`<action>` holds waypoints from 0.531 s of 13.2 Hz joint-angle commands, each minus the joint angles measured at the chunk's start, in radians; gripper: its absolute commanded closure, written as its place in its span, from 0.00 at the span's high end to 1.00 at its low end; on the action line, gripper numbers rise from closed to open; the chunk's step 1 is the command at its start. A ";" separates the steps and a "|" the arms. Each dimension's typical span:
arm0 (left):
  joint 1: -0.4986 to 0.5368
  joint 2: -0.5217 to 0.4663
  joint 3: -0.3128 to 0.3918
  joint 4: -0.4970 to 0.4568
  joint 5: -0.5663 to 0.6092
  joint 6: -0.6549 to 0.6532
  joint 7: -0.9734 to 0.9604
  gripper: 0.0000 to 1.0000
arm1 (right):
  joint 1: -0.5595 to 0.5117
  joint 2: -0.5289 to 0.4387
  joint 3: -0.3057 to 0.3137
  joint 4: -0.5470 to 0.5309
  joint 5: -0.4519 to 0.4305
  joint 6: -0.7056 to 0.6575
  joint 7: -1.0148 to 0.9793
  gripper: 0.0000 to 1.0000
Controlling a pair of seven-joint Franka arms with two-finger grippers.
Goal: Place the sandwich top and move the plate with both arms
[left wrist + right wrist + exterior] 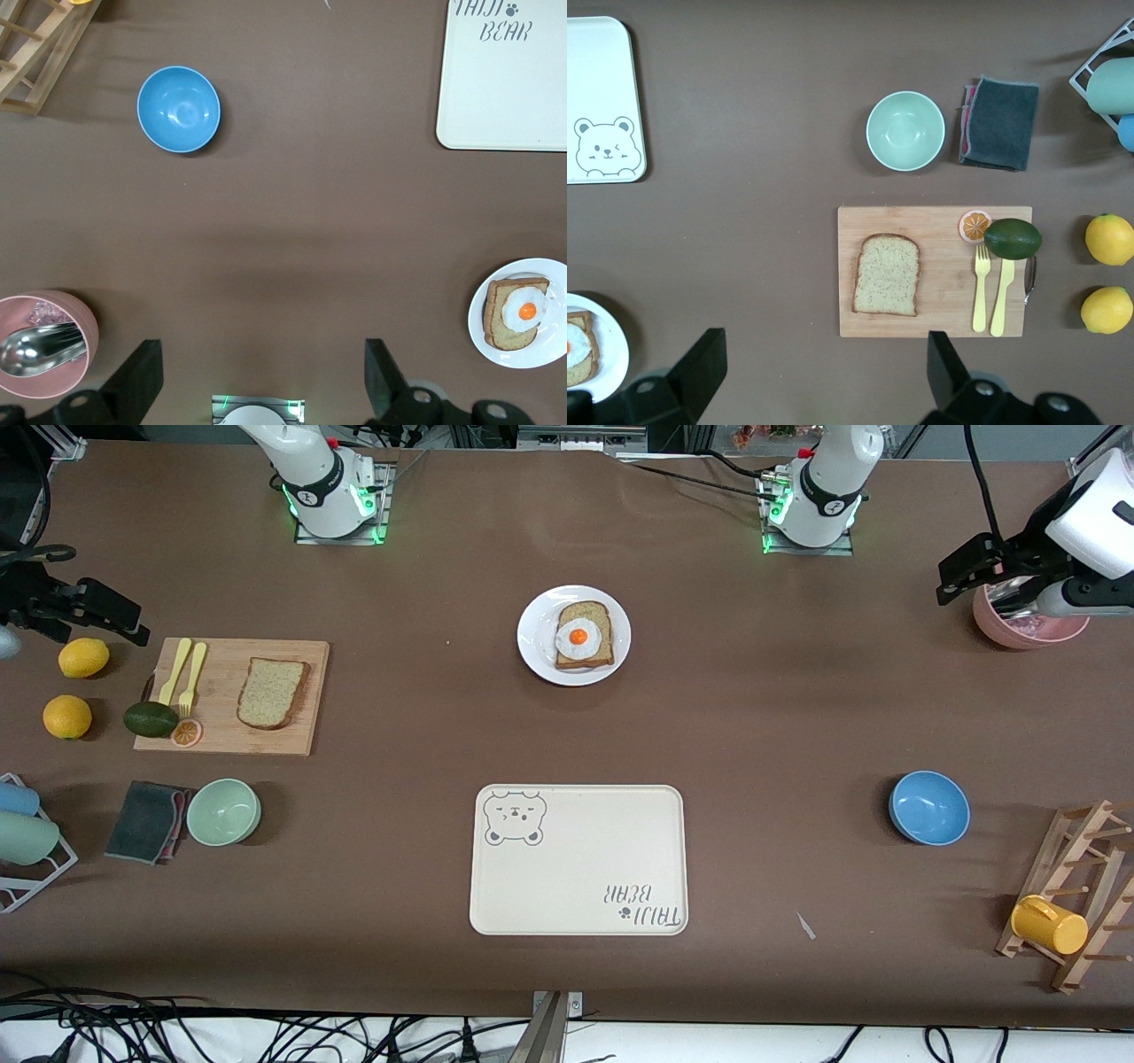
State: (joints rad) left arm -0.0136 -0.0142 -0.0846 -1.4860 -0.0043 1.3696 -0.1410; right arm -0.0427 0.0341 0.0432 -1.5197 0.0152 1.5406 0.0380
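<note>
The brown bench [780, 717] lies bare between the white plate [534, 654] and the cream bear tray [578, 877], which sits nearer the front camera than the plate, and broad open stretches run from the plate toward both ends. The plate carries a bread slice topped with a fried egg [578, 636]. The sandwich top [272, 692], a speckled tan slice with a brown crust, lies flat on a wooden cutting board [292, 740] toward the right arm's end, apart from the yellow fork and knife [184, 671], the avocado [150, 718] and the orange slice [186, 732] at the board's other edge. A mint bowl [223, 811] and a grey cloth [146, 820] sit nearer the camera than the board; two lemons [82, 658] lie past its outer edge. The right tool [819, 372] hangs over the bench by the lemons, fingers spread wide and grasping nothing. The left tool [261, 376] hangs released beside a pink bowl [84, 323] holding a metal spoon, well apart from the blue bowl [928, 807].
</note>
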 commanded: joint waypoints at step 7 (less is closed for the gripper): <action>-0.002 0.006 -0.003 0.026 -0.017 -0.018 -0.003 1.00 | 0.014 0.000 -0.005 0.012 0.008 -0.017 0.009 1.00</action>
State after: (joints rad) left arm -0.0136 -0.0142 -0.0850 -1.4860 -0.0043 1.3696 -0.1410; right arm -0.0399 0.0341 0.0431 -1.5197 0.0153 1.5399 0.0385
